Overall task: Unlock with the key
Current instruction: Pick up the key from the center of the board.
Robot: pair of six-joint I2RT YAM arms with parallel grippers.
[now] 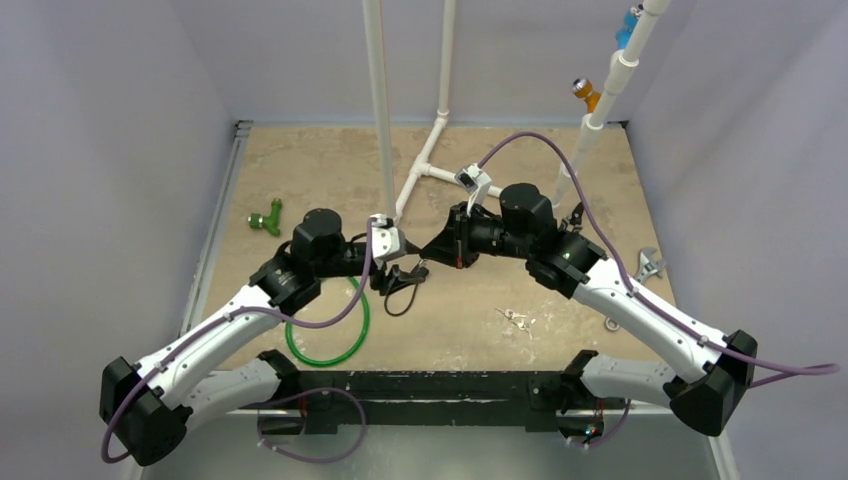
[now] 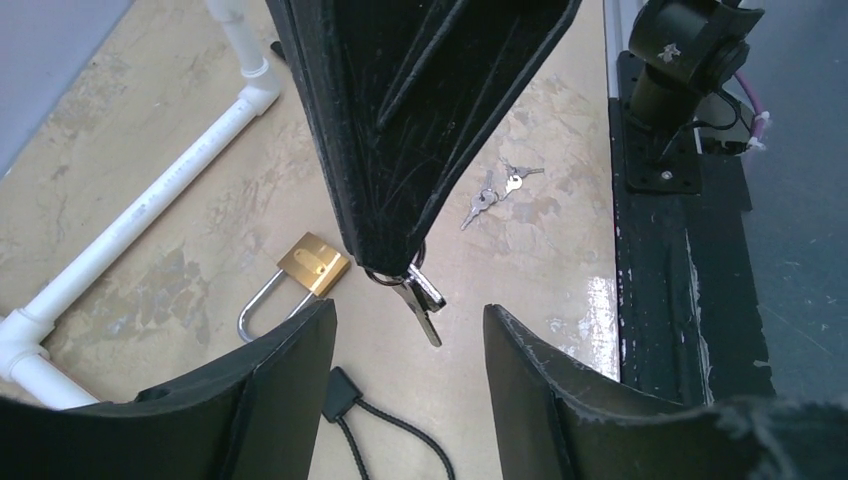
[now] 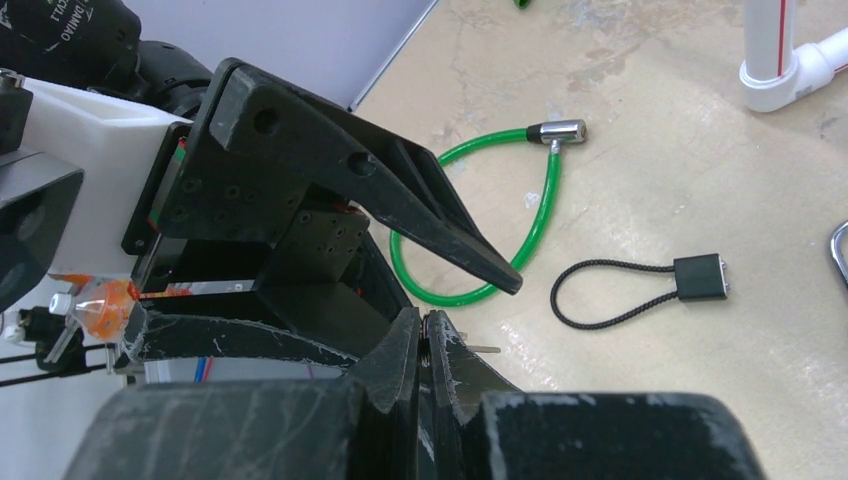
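My right gripper (image 3: 425, 325) is shut on the ring of a small bunch of keys. A silver key (image 2: 425, 305) hangs from its tip, blade pointing down, above the table. My left gripper (image 2: 408, 310) is open, one finger on each side of the hanging key and touching neither side of it. The brass padlock (image 2: 313, 265) with its steel shackle lies flat on the table just behind the left finger. In the top view both grippers (image 1: 412, 268) meet at the table's middle and hide the padlock.
A black cord lock (image 3: 640, 290) and a green cable lock (image 1: 325, 340) lie near the grippers. Spare keys (image 1: 517, 320) lie to the right, with a wrench (image 1: 648, 265) beyond them. White pipes (image 1: 425, 165) stand behind, and a green fitting (image 1: 267, 217) lies at the left.
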